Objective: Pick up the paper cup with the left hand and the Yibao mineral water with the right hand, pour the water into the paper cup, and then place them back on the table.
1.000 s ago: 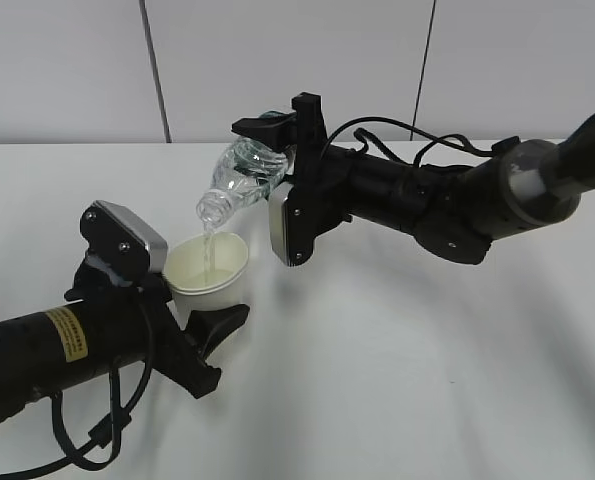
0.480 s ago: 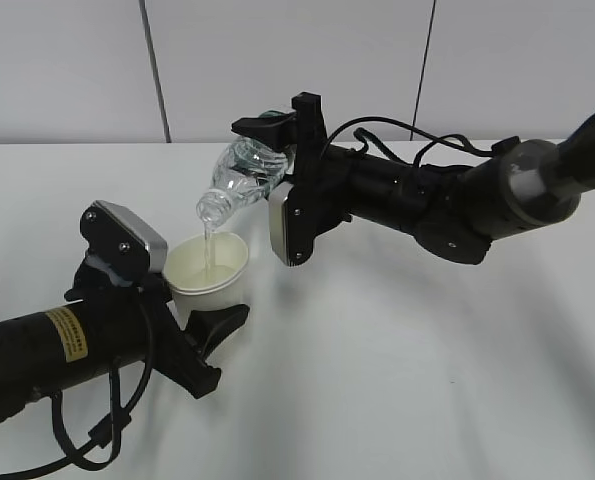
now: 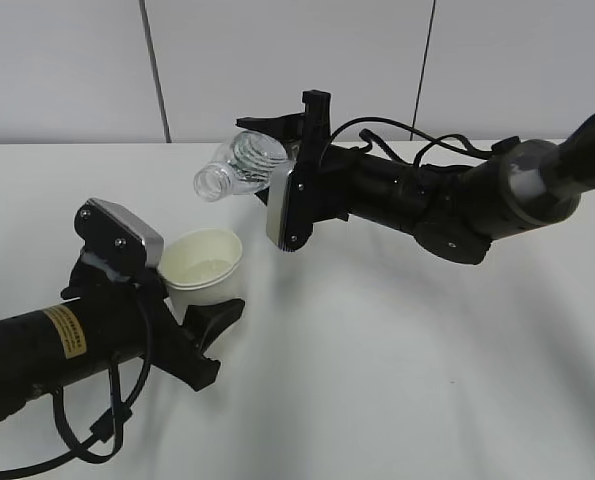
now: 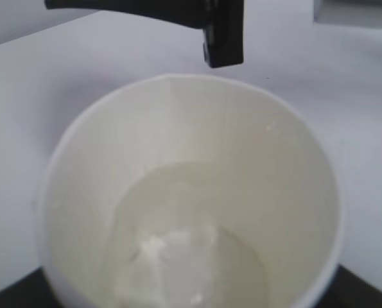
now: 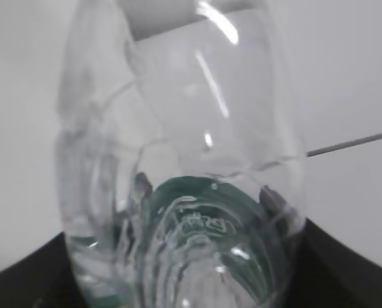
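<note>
The cream paper cup [image 3: 203, 262] is held in my left gripper [image 3: 192, 300], which is shut on its lower part, just above the white table [image 3: 397, 350]. The left wrist view looks down into the cup [image 4: 191, 192], which holds some water. My right gripper [image 3: 277, 140] is shut on the clear Yibao mineral water bottle [image 3: 239, 165]. The bottle lies about level in the air, its open mouth pointing left, above and behind the cup. No water runs from it. In the right wrist view the bottle [image 5: 184, 167] fills the frame and its green label shows through the plastic.
A grey-white panelled wall [image 3: 297, 70] stands behind the table. The right arm [image 3: 447, 200] reaches in from the right over the table. The left arm [image 3: 57, 345] comes in from the lower left, with cables hanging at the bottom left.
The bottle has tipped back up from its downward pouring tilt to about level. The stream of water has stopped. The cup and left gripper have shifted slightly left.
</note>
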